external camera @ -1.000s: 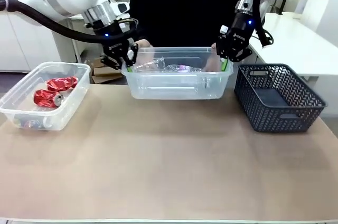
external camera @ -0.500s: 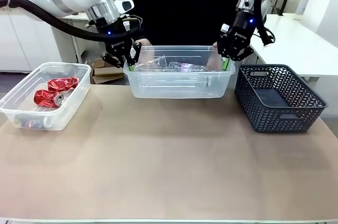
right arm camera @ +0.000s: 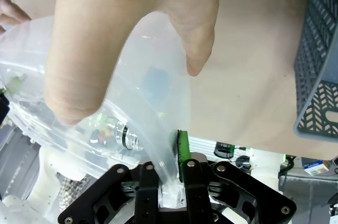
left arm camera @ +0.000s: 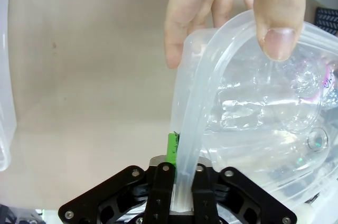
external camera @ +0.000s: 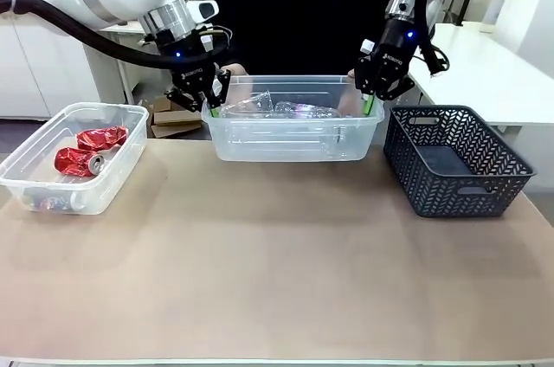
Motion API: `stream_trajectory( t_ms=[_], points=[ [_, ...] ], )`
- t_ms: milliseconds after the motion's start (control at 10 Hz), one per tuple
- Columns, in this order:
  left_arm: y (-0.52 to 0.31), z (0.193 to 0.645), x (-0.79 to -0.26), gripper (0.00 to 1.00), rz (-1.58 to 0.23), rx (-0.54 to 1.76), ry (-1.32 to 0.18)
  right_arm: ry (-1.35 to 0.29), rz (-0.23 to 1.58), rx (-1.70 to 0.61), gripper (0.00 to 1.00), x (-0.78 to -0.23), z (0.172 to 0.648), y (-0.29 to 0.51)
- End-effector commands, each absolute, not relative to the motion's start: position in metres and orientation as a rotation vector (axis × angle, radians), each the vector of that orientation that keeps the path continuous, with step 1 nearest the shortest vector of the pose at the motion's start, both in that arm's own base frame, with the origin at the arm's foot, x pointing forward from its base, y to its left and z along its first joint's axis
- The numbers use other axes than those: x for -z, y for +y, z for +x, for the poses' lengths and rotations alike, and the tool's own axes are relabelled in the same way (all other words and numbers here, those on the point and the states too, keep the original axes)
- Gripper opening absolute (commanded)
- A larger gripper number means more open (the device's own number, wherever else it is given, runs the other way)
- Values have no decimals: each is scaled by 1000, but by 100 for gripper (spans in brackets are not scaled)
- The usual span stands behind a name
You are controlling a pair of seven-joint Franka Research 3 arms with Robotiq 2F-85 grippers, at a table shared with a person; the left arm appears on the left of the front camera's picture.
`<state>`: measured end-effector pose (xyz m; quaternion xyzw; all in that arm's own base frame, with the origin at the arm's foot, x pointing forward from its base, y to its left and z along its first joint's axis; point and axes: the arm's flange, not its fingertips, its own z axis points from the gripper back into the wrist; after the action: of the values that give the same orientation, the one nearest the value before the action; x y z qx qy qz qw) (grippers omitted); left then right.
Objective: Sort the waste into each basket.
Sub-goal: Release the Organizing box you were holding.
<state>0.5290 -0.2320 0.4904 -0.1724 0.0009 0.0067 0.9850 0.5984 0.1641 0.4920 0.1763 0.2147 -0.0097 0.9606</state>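
- Bottle tub (external camera: 294, 138) held above table's (external camera: 277, 280) far middle; person's hand (left arm camera: 232, 7) on each end.
- Left gripper (external camera: 210, 107), right gripper (external camera: 367, 105): jaws straddle rim; clamped or slack, cannot tell.
- Thin, flexy, slick, light: hold rolled rim.

The near half of the table (external camera: 277, 280) lies bare from the left edge to the right, so a hand or gripper could sweep across it freely. Across the far half are three obstacles in a row: a clear tub with red cans (external camera: 74, 155) at the left, a clear tub of bottles (external camera: 294, 129) held up in the air in the middle and a dark lattice basket (external camera: 454, 159) at the right, with an open lane between the left and middle tubs and only a narrow gap between the middle tub and the basket. The middle tub's ends are crowded, the left gripper (external camera: 208, 100) straddling its left rim and the right gripper (external camera: 370, 99) its right rim, with a person's hand (left arm camera: 232, 7) on the rim by each.
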Motion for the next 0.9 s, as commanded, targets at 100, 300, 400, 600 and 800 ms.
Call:
stream_trajectory(
  t_ms=[100,300,400,600,800],
  points=[
    [-240,514,-519,100,-297,40,-53,260,284,7,97,-529,570,163],
    [-237,502,-542,100,-285,49,-114,167,248,-20,100,-546,551,166],
    [-236,498,-546,85,-295,42,-131,123,226,-7,100,-544,547,166],
    [-232,495,-548,100,-312,30,-144,59,233,-9,100,-539,537,162],
    [-233,494,-548,100,-338,44,-138,19,236,9,100,-530,532,157]
  ],
)
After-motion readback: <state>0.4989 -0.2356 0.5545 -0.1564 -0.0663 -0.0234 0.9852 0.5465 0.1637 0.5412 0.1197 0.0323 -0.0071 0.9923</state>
